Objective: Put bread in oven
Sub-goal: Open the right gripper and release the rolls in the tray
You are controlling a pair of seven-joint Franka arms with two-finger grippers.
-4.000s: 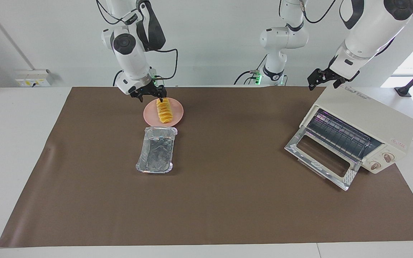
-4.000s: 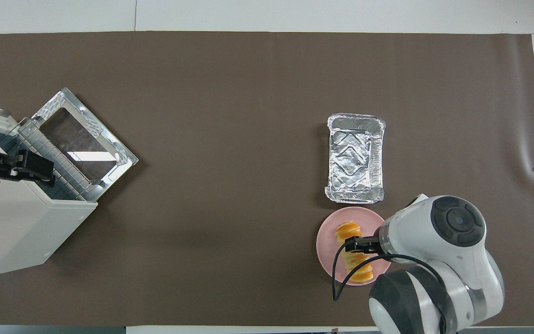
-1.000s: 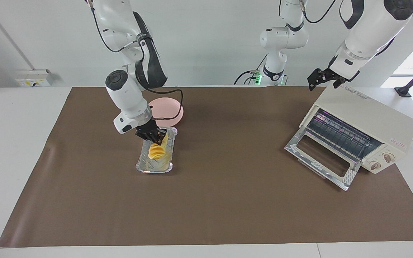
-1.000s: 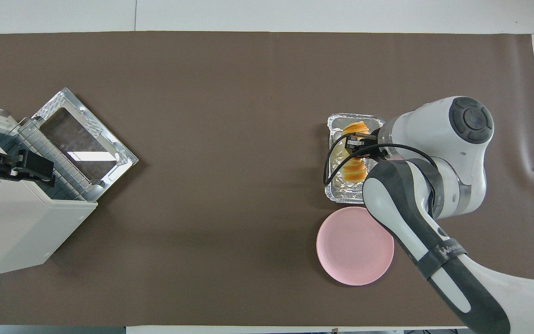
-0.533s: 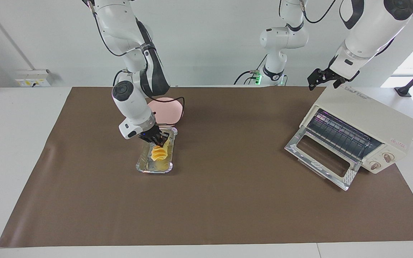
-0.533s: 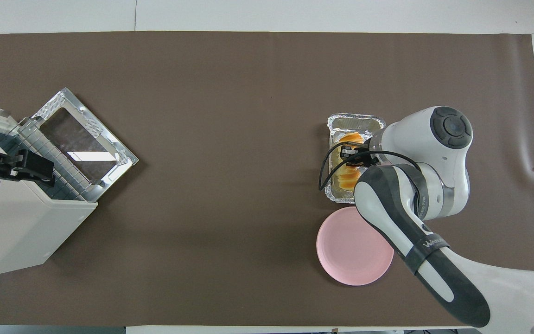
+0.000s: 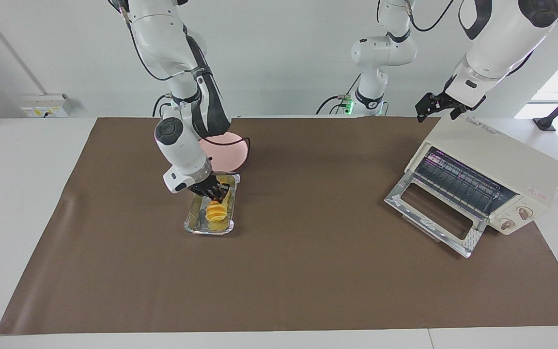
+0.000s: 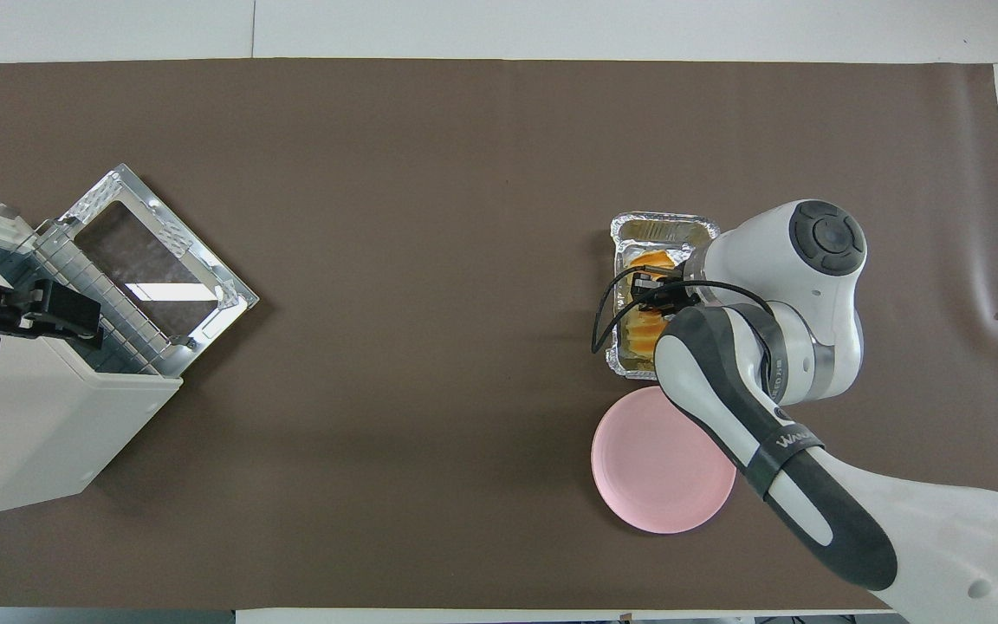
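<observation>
Reaching down into the foil tray (image 7: 209, 212), the right gripper (image 7: 214, 193) is opening its fingers around the bread (image 7: 216, 211) in the facing view; the loaf is lying low inside the tray, which is sitting just beside the pink plate (image 7: 225, 150) and farther from the robots than it. Toward the left arm's end of the table from the tray, the oven (image 7: 487, 174) is standing with its glass door (image 7: 434, 213) dropped open and the wire rack showing. The left gripper (image 7: 429, 109) is waiting over the oven's top corner, and its fingers are wide apart. Looking from overhead, the right gripper (image 8: 653, 290) is covering the middle of the bread (image 8: 651, 260) in the tray (image 8: 664, 227), with the bare plate (image 8: 651, 472) nearer to the robots than the tray. The oven (image 8: 22, 425) is sitting well apart from the tray, its door (image 8: 157, 260) lying open, and the left gripper (image 8: 40, 316) is hanging over the oven's front edge.
</observation>
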